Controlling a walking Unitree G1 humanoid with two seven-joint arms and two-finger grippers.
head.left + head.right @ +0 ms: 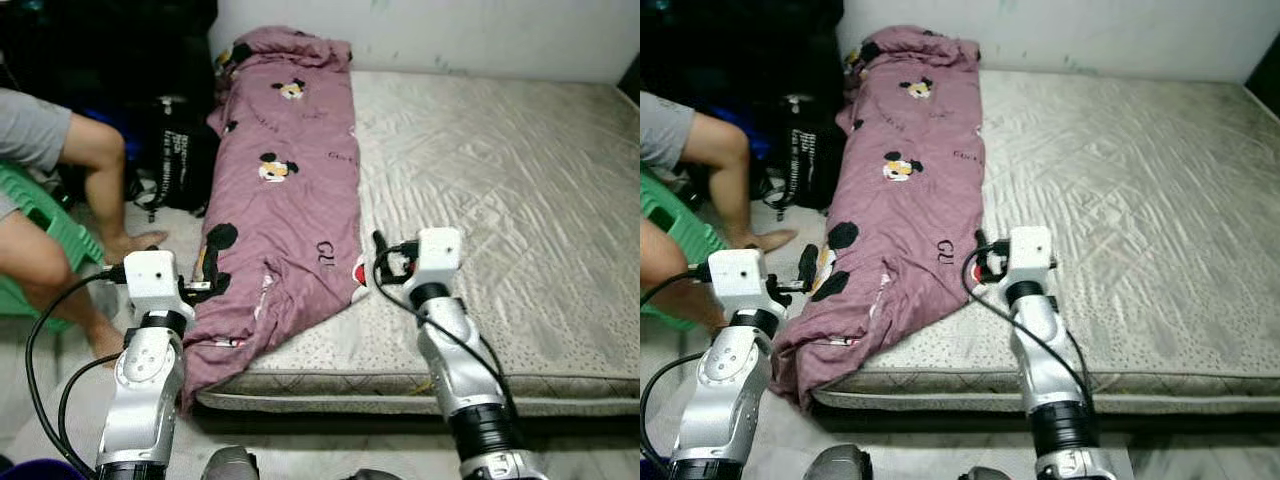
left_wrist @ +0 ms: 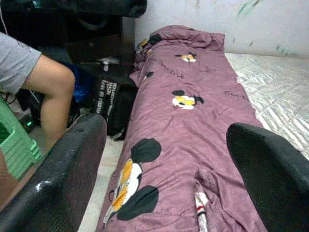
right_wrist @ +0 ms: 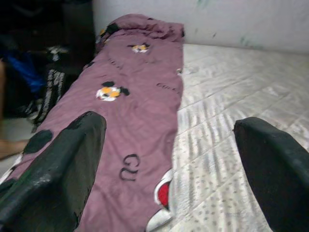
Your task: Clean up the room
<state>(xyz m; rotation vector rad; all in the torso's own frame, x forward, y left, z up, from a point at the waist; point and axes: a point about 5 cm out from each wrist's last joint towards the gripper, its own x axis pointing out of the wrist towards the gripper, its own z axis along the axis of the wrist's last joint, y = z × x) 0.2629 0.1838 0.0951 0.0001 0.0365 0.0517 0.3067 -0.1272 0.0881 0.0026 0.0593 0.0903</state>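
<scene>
Purple blanket [image 1: 280, 190] lies folded lengthwise along the mattress [image 1: 500, 200] left edge. Left gripper [image 2: 164, 193] and right gripper [image 3: 169, 183] hover over its near end, fingers spread, holding nothing. Looks like pre-grasp; next move needs both lowering onto the near hem.

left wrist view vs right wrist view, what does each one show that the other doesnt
The left wrist view has the person's bent leg, grey shorts and green stool beside the bed. The right wrist view has a wide stretch of bare mattress and the "GU" lettering on the cover. Both show the purple cartoon-print blanket running lengthwise to the wall, the black bag on the floor, and that gripper's own two fingers spread apart.
</scene>
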